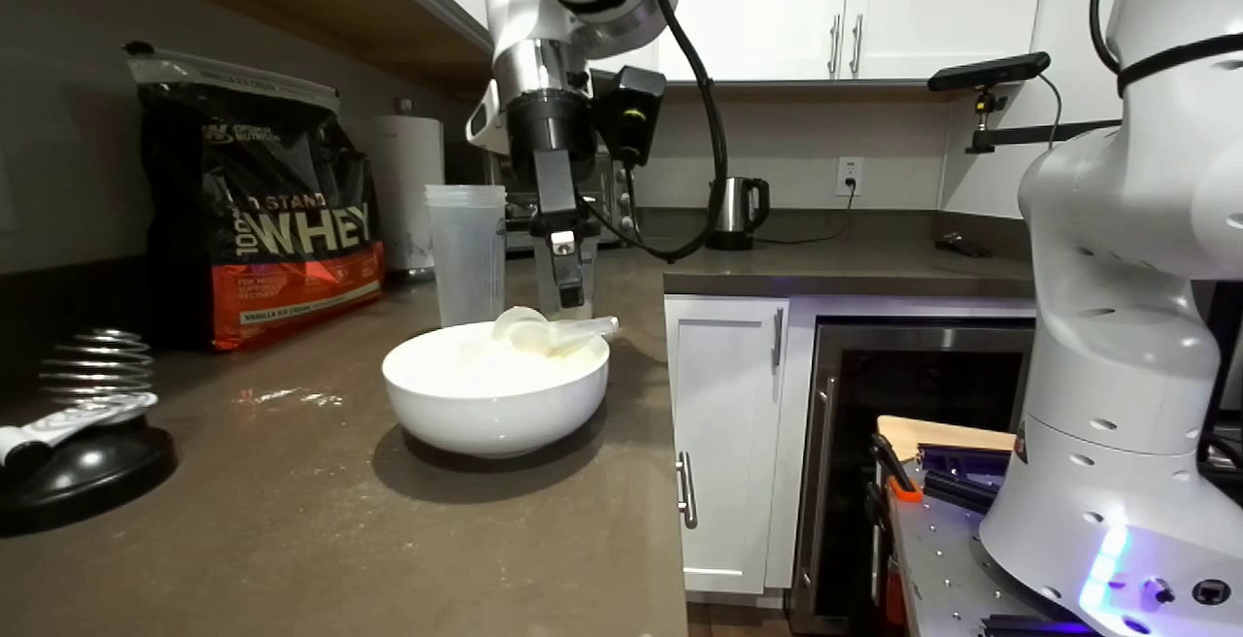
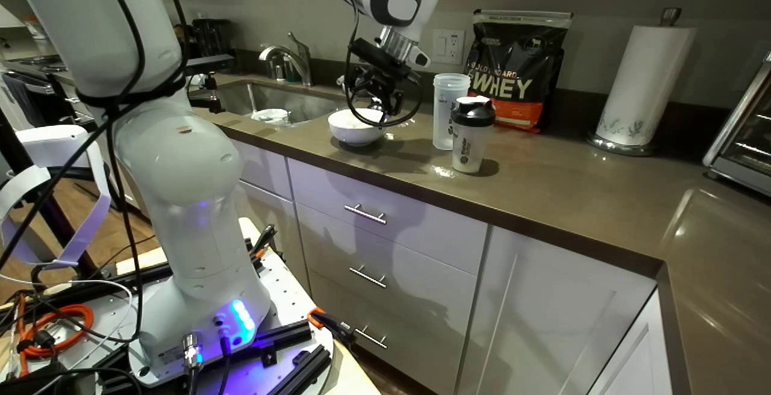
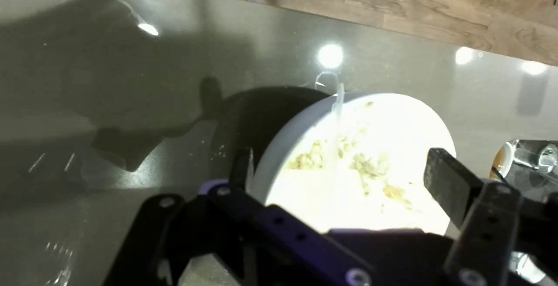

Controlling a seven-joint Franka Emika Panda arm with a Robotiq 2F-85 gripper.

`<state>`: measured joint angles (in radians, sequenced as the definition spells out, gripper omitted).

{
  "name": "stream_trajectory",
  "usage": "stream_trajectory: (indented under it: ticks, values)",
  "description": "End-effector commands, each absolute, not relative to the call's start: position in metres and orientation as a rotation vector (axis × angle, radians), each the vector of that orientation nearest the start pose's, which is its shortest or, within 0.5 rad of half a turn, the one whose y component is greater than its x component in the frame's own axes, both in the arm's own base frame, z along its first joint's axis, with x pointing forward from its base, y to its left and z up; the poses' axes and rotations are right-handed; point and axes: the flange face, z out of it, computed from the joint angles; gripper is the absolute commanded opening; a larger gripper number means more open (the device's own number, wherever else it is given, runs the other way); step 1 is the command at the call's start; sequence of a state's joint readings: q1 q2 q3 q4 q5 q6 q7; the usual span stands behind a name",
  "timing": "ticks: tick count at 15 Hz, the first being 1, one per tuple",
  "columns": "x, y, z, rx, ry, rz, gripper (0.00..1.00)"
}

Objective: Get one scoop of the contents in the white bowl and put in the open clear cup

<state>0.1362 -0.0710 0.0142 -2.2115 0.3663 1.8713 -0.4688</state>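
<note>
Gripper [image 3: 341,167] spread wide, pinching nothing; hangs above the bowl [image 1: 495,421], fingers apart from all below. The scoop [image 1: 556,332] sits in the bowl, round end in toward the middle on the powder [image 3: 311,157], handle [image 3: 338,108] leaning out over the right rim toward the edge of the counter [image 1: 340,559], sides taken from an exterior view. Whether the scoop is loaded, can't tell.

What the grasp turns on: the scoop lies below the gripper, perhaps slightly nearer; depth hard to judge. In the wrist view the handle falls about midway between the fingers, its long axis running across their line, close to square. My reading: little or no twist wanted; mostly a descent, with a small shift along the handle toward its free end.

Destination: cup [image 1: 468,268], upright, open at the top, far and left of the bowl. A lidded shaker [image 2: 471,142] stands just beside it; touching or not, unclear.

Stage, as I judge it: pick-up still to be made. Worry: handle slim, half lost in glare; fingers coming down off-line could knock the rim or tip the scoop deeper in.
</note>
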Motion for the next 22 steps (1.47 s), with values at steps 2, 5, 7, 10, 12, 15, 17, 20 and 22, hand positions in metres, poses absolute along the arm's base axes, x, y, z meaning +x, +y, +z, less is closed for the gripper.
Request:
stream_trajectory:
  ticks: [2,5,7,10,12,15,17,20,22]
  values:
    - [0.483,0.108,0.392,-2.622,-0.651,0.339,0.83]
    - [0.481,0.111,0.389,-2.612,-0.648,0.364,0.69]
    - [0.48,0.112,0.389,-2.608,-0.651,0.37,0.51]
    - [0.48,0.114,0.39,-2.611,-0.655,0.371,0.6]
    - [0.48,0.115,0.39,-2.611,-0.659,0.371,0.64]
    - [0.478,0.117,0.387,-2.607,-0.662,0.38,0.57]
    - [0.478,0.118,0.386,-2.605,-0.663,0.384,0.52]
    - [0.478,0.119,0.384,-2.603,-0.664,0.391,0.45]
    - [0.477,0.119,0.382,-2.603,-0.663,0.396,0.46]
